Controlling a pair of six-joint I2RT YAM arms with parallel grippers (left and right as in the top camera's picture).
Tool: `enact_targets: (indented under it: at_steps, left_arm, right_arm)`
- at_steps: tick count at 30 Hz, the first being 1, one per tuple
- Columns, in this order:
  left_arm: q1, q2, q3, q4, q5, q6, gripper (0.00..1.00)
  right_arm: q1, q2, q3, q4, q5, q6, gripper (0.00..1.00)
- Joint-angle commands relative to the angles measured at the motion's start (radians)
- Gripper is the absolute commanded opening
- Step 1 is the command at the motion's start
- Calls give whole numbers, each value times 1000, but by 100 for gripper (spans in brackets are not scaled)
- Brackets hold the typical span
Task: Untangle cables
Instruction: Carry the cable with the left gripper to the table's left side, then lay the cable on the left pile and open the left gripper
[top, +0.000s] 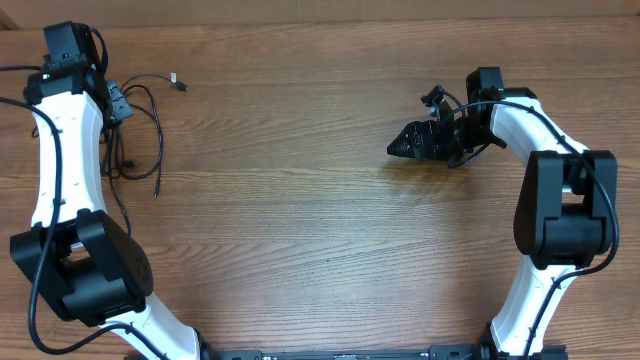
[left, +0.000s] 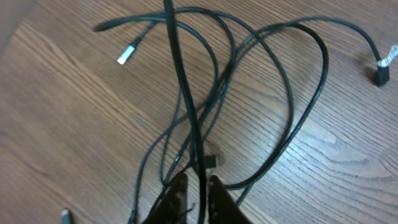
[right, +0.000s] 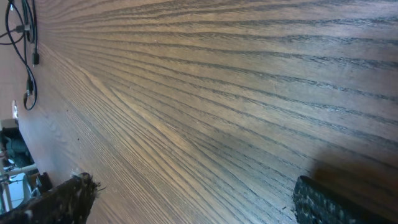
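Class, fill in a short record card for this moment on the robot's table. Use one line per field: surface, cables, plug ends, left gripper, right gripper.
surface: wooden table
cables: thin black cords lying in loose, overlapping loops at the table's far left
plug ends: silver-tipped plug; angled black plug
left gripper: just opening around one strand of the cables, which runs up between its fingers
right gripper: open, nothing between its fingers, over bare wood well apart from the cables
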Motion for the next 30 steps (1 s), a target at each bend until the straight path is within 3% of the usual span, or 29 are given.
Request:
enact_targets:
  at_steps: [1, 7, 9, 12, 16, 30]
  left_arm:
    - [0, 7, -37, 20, 67, 14, 16]
    - [0, 11, -40, 23, 101, 14, 18]
    - [0, 11, -40, 23, 101, 14, 26]
    - [0, 11, -40, 23, 103, 14, 47]
    - [0, 11, -42, 23, 170, 14, 58]
    - [-1, 11, -144, 85, 290, 14, 69]
  right_arm:
    - [5, 12, -3, 4, -5, 2, 100]
    - [5, 12, -3, 4, -5, 3, 100]
    - [5, 12, -3, 4, -5, 2, 100]
    - [5, 12, -3, 4, -5, 3, 100]
    - [5, 12, -3, 4, -5, 3, 100]
    - [5, 12, -3, 4, -5, 2, 100]
